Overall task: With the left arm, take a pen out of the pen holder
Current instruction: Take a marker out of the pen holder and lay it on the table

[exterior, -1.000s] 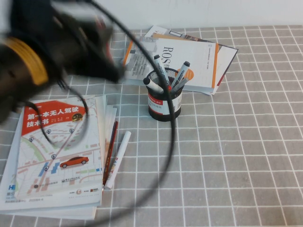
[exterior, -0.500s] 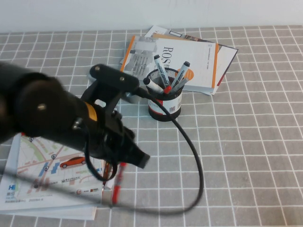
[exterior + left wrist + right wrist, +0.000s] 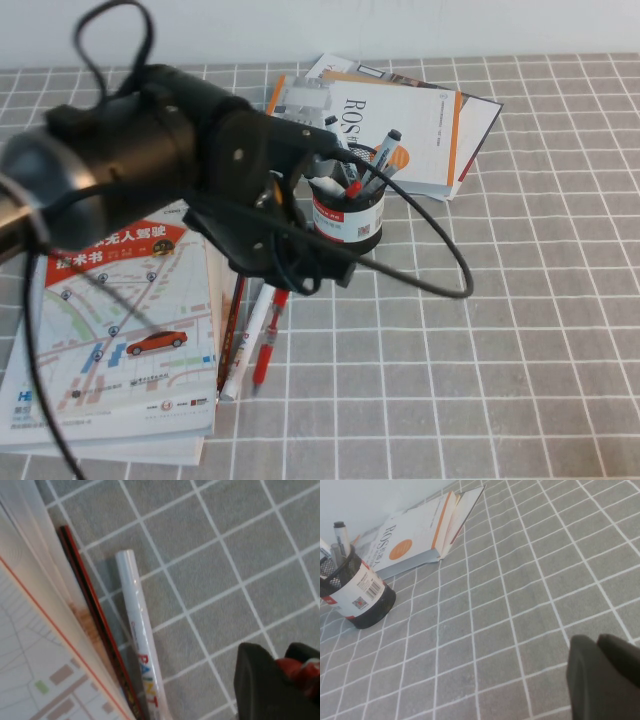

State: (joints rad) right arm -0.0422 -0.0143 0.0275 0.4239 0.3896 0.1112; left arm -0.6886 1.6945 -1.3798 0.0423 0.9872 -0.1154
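Left gripper (image 3: 287,284) clamped on red pen (image 3: 266,345) – pen's out of pen holder (image 3: 347,222), task approx. done – right gripper (image 3: 601,676) pinched together, parked low over tablecloth (image 3: 495,605).

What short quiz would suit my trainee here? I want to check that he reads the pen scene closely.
1. True or false: the left gripper, low beside the pen holder, is shut on a red pen.
2. Multiple choice: the white marker lies A) inside the pen holder, B) on the tablecloth near the map booklet, C) on the open book.
3. Short answer: which gripper hangs shut and empty over bare tablecloth, seen only from its own wrist camera?

Key: 1 true; 2 B; 3 the right gripper.
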